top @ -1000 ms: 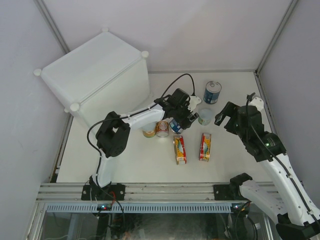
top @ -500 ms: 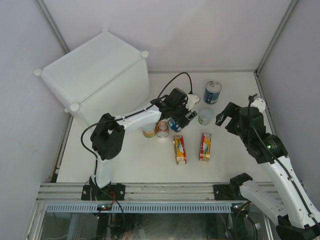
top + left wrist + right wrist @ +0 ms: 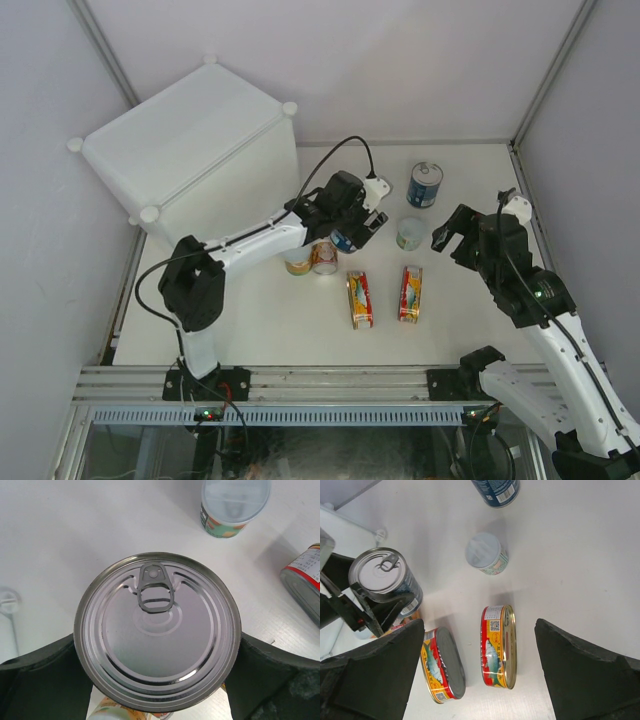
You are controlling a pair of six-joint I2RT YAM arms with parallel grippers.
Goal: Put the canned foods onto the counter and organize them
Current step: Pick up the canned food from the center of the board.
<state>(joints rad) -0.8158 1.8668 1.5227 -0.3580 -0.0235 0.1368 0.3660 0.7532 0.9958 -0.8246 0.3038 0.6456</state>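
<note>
My left gripper (image 3: 348,218) is shut on a tall blue-labelled can (image 3: 343,240) and holds it above the table; the left wrist view shows the can's silver pull-tab top (image 3: 157,630) between the dark fingers (image 3: 45,675). It also shows in the right wrist view (image 3: 382,577). The second tall blue can (image 3: 425,185) stands at the back right. A white-lidded small can (image 3: 409,233) stands near it. Two small cans (image 3: 298,262) (image 3: 324,258) stand under the left arm. Two oval red-and-yellow tins (image 3: 359,298) (image 3: 410,292) lie on their sides. My right gripper (image 3: 455,235) is open and empty, above the tins (image 3: 498,646).
The counter (image 3: 190,150), a big white box with corner knobs, stands at the back left, its top bare. White walls enclose the table on the left, back and right. A metal rail runs along the near edge (image 3: 320,380).
My left gripper has moved up and to the left with the tall blue can, toward the counter. The right arm has barely moved.
</note>
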